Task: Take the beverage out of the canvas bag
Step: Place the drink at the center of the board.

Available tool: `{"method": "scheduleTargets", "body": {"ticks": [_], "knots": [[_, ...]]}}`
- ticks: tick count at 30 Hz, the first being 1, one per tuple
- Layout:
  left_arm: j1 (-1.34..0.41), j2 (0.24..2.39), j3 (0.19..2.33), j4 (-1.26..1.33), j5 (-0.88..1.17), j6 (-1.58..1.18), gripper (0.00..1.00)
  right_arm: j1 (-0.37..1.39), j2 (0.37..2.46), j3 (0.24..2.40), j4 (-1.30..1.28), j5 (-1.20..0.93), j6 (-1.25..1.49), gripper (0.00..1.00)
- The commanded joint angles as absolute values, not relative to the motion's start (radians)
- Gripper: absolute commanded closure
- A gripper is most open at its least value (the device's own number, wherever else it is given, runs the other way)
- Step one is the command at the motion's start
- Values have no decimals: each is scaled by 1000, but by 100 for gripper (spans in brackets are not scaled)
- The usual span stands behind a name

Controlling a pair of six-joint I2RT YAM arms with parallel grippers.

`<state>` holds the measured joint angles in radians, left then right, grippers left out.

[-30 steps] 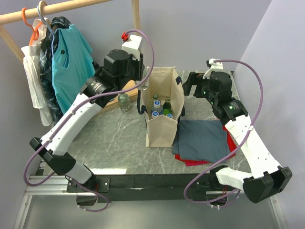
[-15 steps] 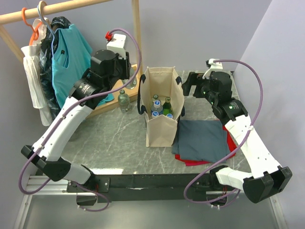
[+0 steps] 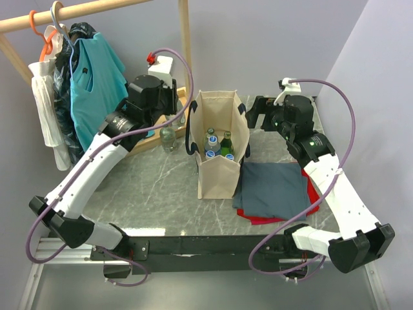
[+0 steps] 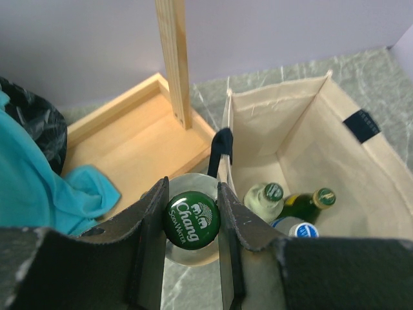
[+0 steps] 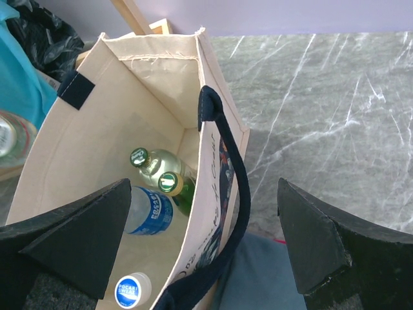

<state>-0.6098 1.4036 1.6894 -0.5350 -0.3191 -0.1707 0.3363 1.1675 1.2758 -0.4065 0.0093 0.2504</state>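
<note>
The canvas bag stands open in the middle of the marble table, with several bottles inside. A clear soda-water bottle with a green cap is outside the bag, close to its left wall. My left gripper is shut on the bottle's neck from the side. Its base hangs clear of the marble. At the bag's right rim, my right gripper hovers wide open. The navy handle runs between its fingers, apart from both.
A wooden clothes rack with hanging garments fills the back left. Its post and flat base lie just behind the held bottle. A folded grey-blue cloth on a red one lies right of the bag.
My left wrist swung left away from the bag's top, then eased back a little. The clear bottle moved with it. The right arm has not moved.
</note>
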Motion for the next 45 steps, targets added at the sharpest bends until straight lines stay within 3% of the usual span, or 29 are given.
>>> {"method": "scheduleTargets", "body": {"ticks": [1, 45], "knots": [[-607, 1377, 1707, -333, -351, -183, 99, 341, 1167, 1330, -382, 3, 259, 0], [-598, 1583, 1416, 70, -379, -242, 99, 341, 1183, 1307, -400, 32, 226, 0]]}}
